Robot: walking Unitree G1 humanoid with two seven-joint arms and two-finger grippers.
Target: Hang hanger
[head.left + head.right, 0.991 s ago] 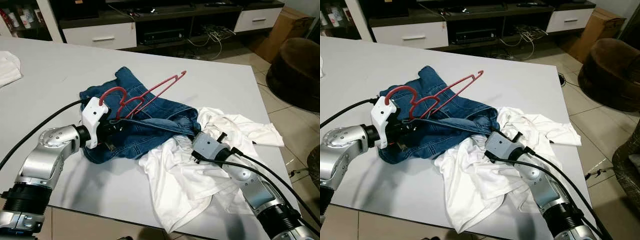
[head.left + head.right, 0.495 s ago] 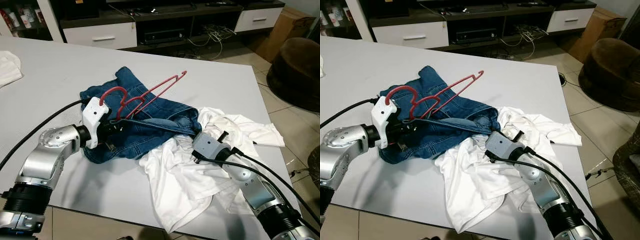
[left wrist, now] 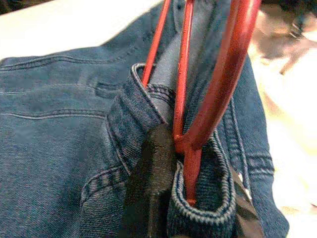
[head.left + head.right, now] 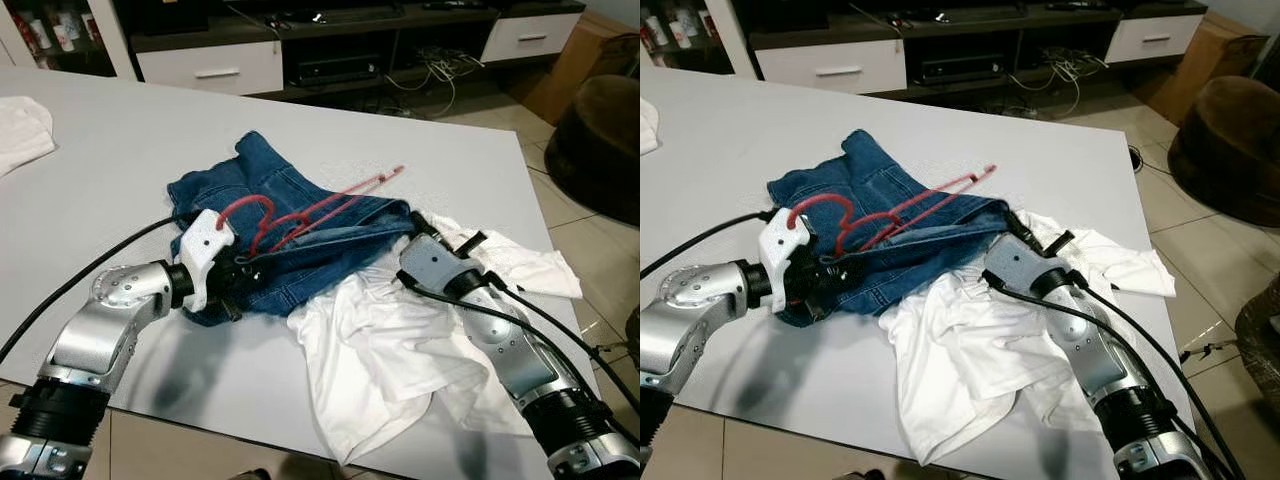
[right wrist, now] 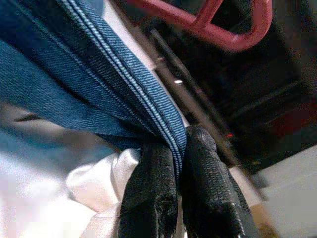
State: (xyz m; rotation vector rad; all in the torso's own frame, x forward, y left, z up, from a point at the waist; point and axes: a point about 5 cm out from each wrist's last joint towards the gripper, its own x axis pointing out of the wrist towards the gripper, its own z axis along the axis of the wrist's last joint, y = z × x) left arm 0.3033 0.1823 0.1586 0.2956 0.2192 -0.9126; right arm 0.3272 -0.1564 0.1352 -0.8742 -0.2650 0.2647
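Left eye view: no brand, label or writing can be read on anything here. The red hanger (image 4: 300, 212) lies across the blue jeans (image 4: 290, 230) near the middle of the white table (image 4: 110, 150). Its long axis runs from about 8 o'clock up to 2 o'clock, the curved hook (image 4: 240, 207) at the 8 o'clock end beside the left gripper (image 4: 243, 268) and the far tip (image 4: 397, 171) tilted up off the denim at 2 o'clock. The jeans' waistband is pulled into a taut strip between the two grippers.

In the left wrist view, the left gripper's black fingers (image 3: 151, 188) are pinched on a fold of waistband, with the hanger's red stem (image 3: 190, 173) tucked down inside that fold, so denim and hanger are held together. In the right wrist view, the right gripper's fingers (image 5: 153, 193) are pressed together on the jeans' stitched hem edge (image 5: 124, 99), with white cloth just beneath.

The right gripper (image 4: 412, 222) sits at 3 o'clock of the jeans, where the denim meets a crumpled white shirt (image 4: 390, 350) that spreads toward 5 o'clock. Another white cloth (image 4: 20, 130) lies at the table's 9 o'clock edge. At 12 o'clock beyond the table stands a low cabinet with white drawers (image 4: 210, 68), its open shelf holding a black electronics box (image 4: 330, 68) and tangled cables (image 4: 440, 70). A brown pouffe (image 4: 600, 140) sits on the tiled floor at 3 o'clock.
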